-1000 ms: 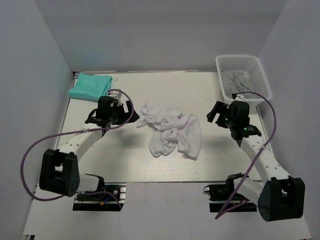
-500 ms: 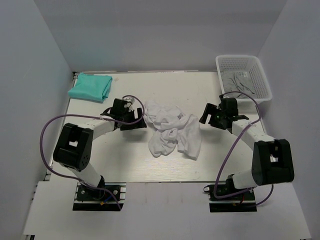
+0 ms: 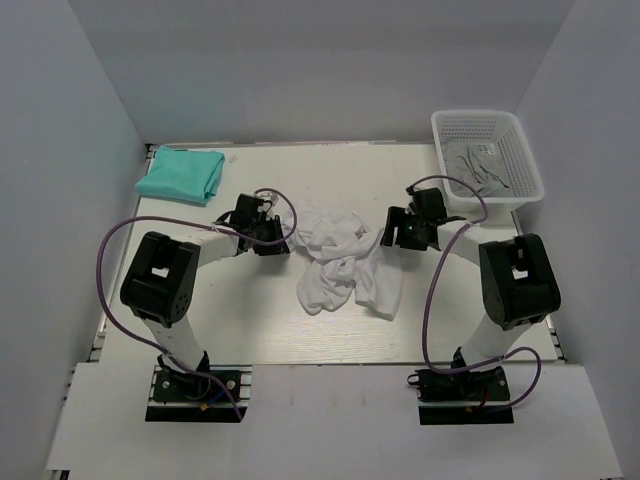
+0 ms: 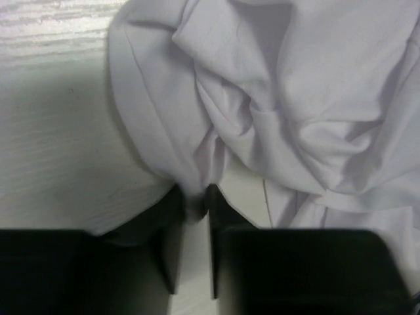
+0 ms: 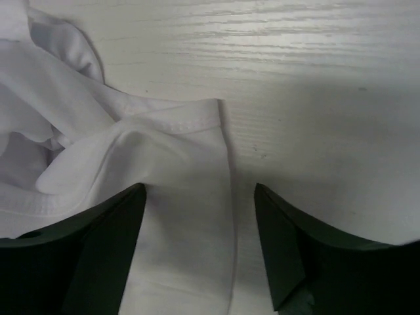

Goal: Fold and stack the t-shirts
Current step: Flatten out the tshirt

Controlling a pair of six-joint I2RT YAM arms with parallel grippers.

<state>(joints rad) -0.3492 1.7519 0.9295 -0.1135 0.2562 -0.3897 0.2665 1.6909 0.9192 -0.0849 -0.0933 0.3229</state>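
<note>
A crumpled white t-shirt (image 3: 340,262) lies in a heap mid-table. My left gripper (image 3: 280,238) sits at its left edge. In the left wrist view the left gripper (image 4: 194,197) is shut on a small fold of the white t-shirt (image 4: 262,98). At the heap's right edge, my right gripper (image 3: 388,236) rests low on the table. The right wrist view shows this gripper (image 5: 199,189) open, its fingers astride a hemmed flap of the white t-shirt (image 5: 164,151) without pinching it. A teal t-shirt (image 3: 180,173) lies folded at the far left corner.
A white mesh basket (image 3: 480,116) stands at the far right corner with grey cloth (image 3: 472,165) inside. Grey walls close the table in on three sides. Purple cables loop from both arms over the table.
Both arms have reached inward and down to the white t-shirt's edges. The left jaws went from wide open to pinching a fold. The right jaws have narrowed a little.
</note>
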